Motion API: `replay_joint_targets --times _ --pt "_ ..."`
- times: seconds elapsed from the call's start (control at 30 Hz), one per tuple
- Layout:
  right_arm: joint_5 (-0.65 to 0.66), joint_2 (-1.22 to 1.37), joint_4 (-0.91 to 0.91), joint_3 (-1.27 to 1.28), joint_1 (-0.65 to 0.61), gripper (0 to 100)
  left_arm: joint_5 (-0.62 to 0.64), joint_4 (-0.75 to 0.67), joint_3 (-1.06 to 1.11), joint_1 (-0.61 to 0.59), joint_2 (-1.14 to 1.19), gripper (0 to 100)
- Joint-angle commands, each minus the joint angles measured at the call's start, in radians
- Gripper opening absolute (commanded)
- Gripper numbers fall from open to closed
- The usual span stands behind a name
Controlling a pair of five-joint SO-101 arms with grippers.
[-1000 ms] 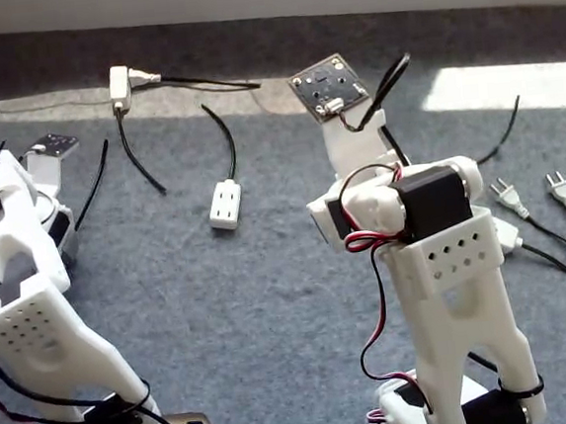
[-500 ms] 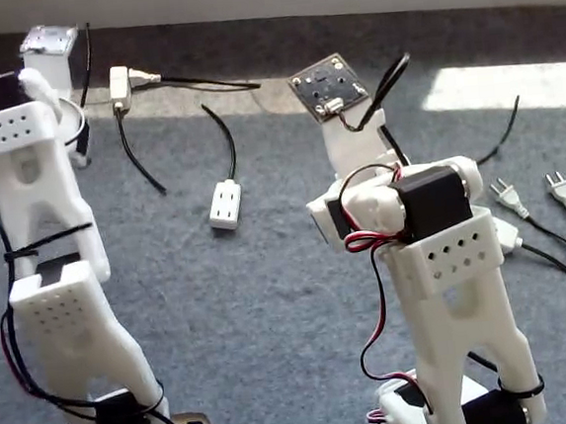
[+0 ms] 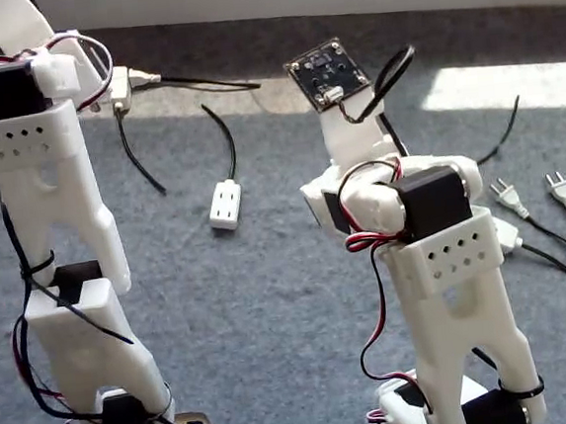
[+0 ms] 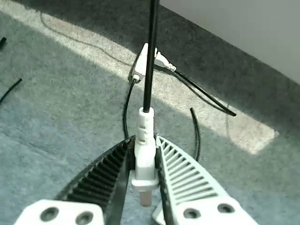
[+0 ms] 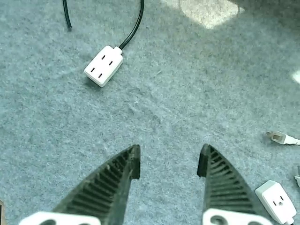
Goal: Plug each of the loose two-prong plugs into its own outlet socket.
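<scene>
My left end effector point(image 4: 144, 140) clamps the light, rigid two-prong plug point(image 4: 143, 171) by its body, cord point(image 4: 150, 56) probably tugging; right end effector point(image 5: 168, 159) is partly open.

- left arm point(image 3: 57, 182): white printed links, rows of small holes, black servo blocks, black cable tie, loose red and black wires
- right arm point(image 3: 447, 267): same white plastic, hole row, black servo point(image 3: 431, 199), red, white and black wire loop, black tie low down
- circuit board point(image 3: 327, 72): dark square on the right arm's wrist, corner screws, white connector, black cable
- left gripper point(image 4: 144, 140): one black ribbed finger point(image 4: 101, 176), one white ribbed finger point(image 4: 180, 171), white base with round screw holes
- right gripper point(image 5: 168, 157): two dark ribbed triangular fingers point(image 5: 112, 183), white bases
</scene>
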Motion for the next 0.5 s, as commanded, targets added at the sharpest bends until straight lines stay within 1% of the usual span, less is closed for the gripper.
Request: replay_joint_targets --times 0.0,0.17,0.23,0.37,0.47 --pt "0.002 -0.019 -0.018 0.025 0.005 20.6 0.193 0.006 -0.042 0.094 -0.059 1" --pt "0.002 -0.025 -0.062 0.131 -0.062 20.6 0.195 0.006 -0.038 0.222 -0.061 1" --pt "0.002 -0.025 -0.087 0.157 -0.081 20.6 0.195 0.015 -0.033 0.243 -0.090 1" --pt "0.002 -0.025 -0.108 0.177 -0.084 20.6 0.192 0.015 0.074 0.251 -0.275 1" --pt "0.002 -0.025 -0.125 0.197 -0.084 20.6 0.163 0.012 0.254 0.252 -0.478 1"
